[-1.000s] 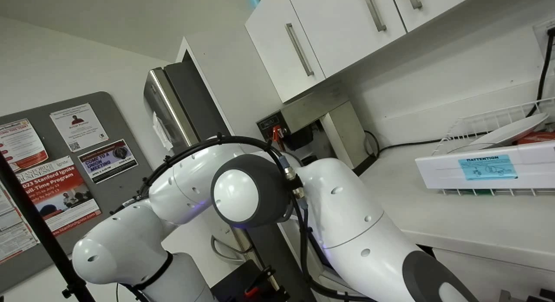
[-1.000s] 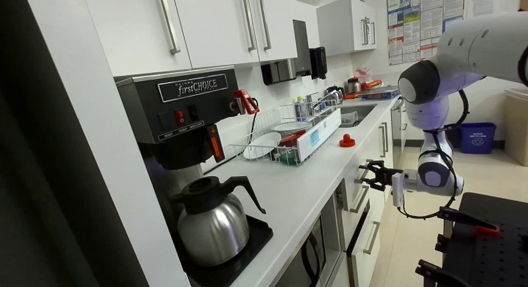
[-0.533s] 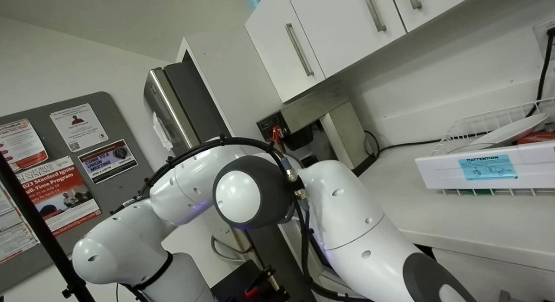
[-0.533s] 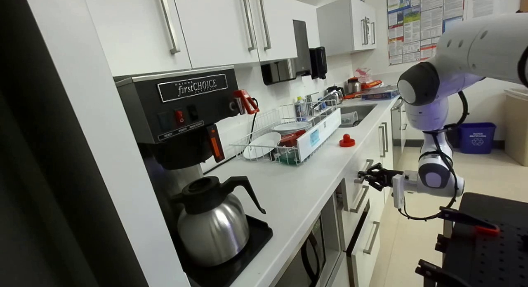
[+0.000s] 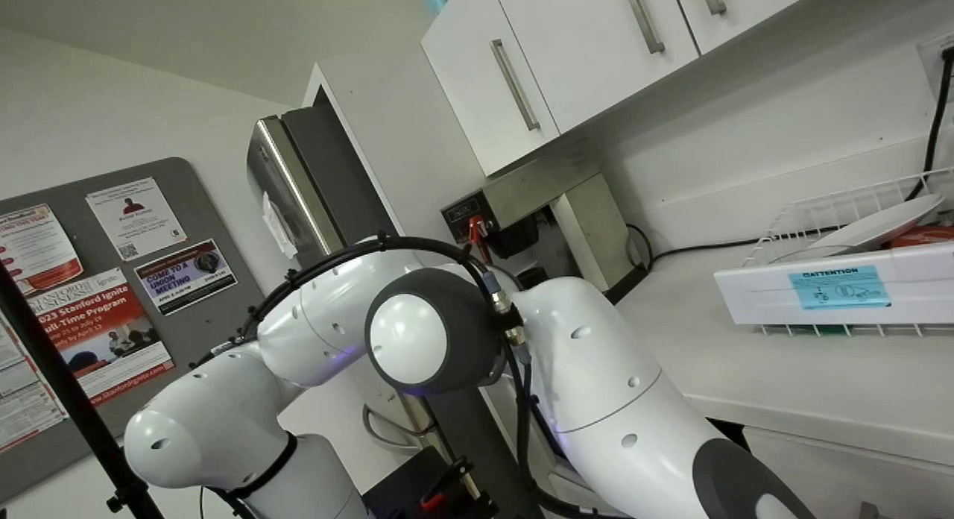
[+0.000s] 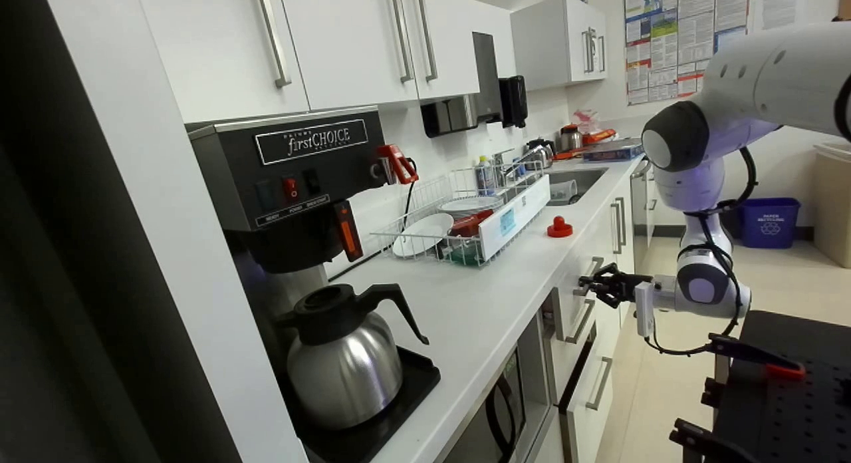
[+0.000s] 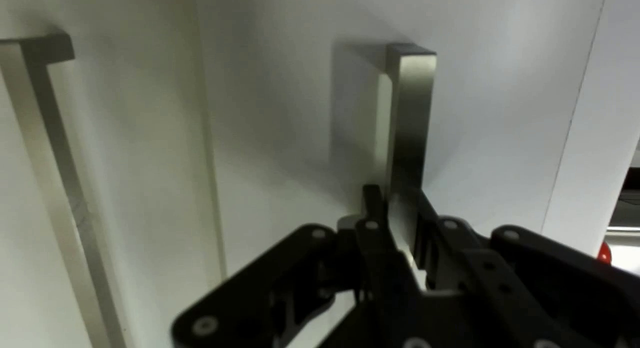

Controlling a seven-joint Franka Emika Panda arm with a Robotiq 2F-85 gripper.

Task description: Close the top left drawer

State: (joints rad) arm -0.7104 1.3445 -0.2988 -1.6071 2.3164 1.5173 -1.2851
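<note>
In the wrist view my gripper (image 7: 398, 204) is shut on the metal bar handle (image 7: 412, 113) of the top left drawer (image 7: 290, 83), one finger on each side of the bar. This drawer's flat white front stands out from the cabinet in an exterior view, with a narrow gap at its side edge; little of the inside shows. The same drawer front (image 5: 835, 463) appears at the lower right in an exterior view, a dark gap beside it under the counter. There the gripper is below the picture. My gripper (image 6: 588, 283) points straight at the cabinet at handle height.
Below the held handle runs another bar handle (image 6: 580, 322). A dark gap shows above the lowest drawer front (image 6: 586, 416). On the counter are a dish rack (image 6: 512, 217), a red knob-shaped item (image 6: 559, 229) and a carafe (image 6: 346, 370). A black table (image 6: 791, 383) stands behind the gripper.
The fingers stood apart around the handle a second ago and are now shut on it. The arm has shifted very slightly down, and the dark gap beside the drawer is unchanged.
</note>
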